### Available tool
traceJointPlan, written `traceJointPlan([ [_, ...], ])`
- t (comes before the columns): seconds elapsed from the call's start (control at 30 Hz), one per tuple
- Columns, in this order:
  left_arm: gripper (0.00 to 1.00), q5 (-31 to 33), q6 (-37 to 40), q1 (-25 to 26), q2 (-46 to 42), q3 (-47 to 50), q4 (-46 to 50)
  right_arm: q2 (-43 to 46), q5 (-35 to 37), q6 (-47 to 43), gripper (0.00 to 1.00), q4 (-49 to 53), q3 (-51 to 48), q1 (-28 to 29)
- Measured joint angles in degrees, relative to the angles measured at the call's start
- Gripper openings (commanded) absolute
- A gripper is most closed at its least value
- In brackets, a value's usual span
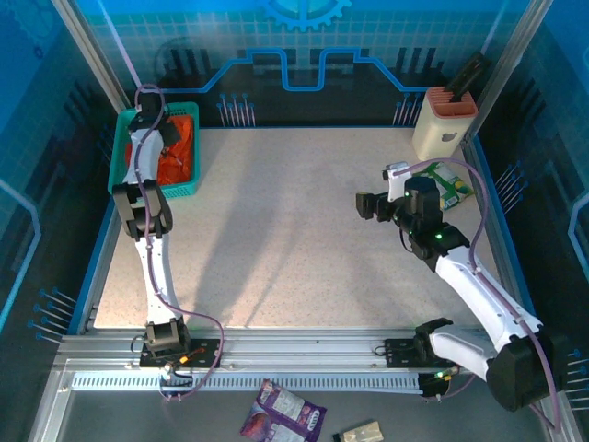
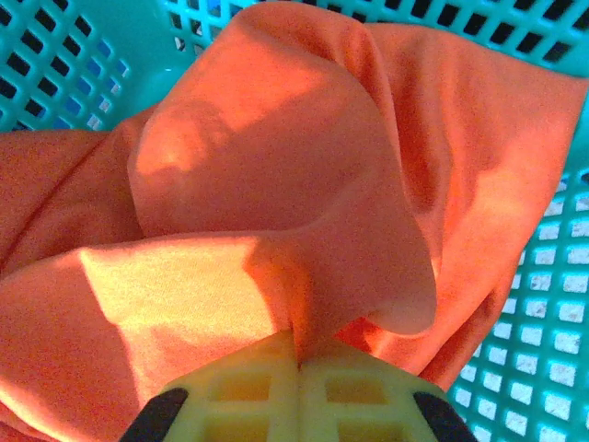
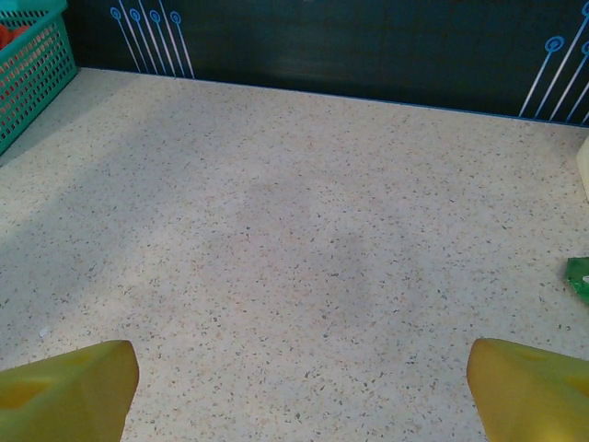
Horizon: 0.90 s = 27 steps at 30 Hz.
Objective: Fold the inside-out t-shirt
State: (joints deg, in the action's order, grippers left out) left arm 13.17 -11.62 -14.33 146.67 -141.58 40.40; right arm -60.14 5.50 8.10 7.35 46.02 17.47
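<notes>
Orange t-shirt [image 2: 304, 175], teal basket [image 2: 55, 55]

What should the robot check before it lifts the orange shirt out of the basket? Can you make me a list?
1. Left gripper shut on the shirt: ok, a fold is pinched between its fingers.
2. Shirt out of the basket: not ok, it lies bunched inside.
3. Shirt caught on the basket's holes: cannot tell, its underside is hidden.
4. Room on the table to spread it: ok, the middle is bare.
5. Right gripper open and ready to help: ok, it hangs over the table's right side, holding nothing.
</notes>
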Motion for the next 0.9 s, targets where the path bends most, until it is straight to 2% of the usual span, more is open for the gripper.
traceJointPlan([
  [0.13, 0.00, -1.8, -0.1, -0.2, -0.8, 0.9, -0.3, 0.5, 0.3, -0.2, 0.93, 1.0, 0.1, 0.6],
  [0.27, 0.00, -2.9, 0.0, 0.0, -6.2, 6.1, -1.3, 1.1, 0.5, -0.2, 0.93, 1.9, 0.2, 1.2],
  [0.5, 0.00, -4.1, 0.0, 2.6, -25.0, 17.5, -6.7, 2.3, 0.6, -0.6, 0.93, 2.5, 0.5, 1.6],
  [0.7, 0.00, -6.5, 1.7, 8.5, -40.9, 20.1, -10.4, 2.7, 0.8, -0.7, 0.93, 3.4, 2.1, 1.8],
  [0.9, 0.00, -12.3, 4.1, 18.6, -49.6, 12.2, -10.6, 4.2, 2.3, -0.6, 0.93, 4.2, 4.5, 2.0],
])
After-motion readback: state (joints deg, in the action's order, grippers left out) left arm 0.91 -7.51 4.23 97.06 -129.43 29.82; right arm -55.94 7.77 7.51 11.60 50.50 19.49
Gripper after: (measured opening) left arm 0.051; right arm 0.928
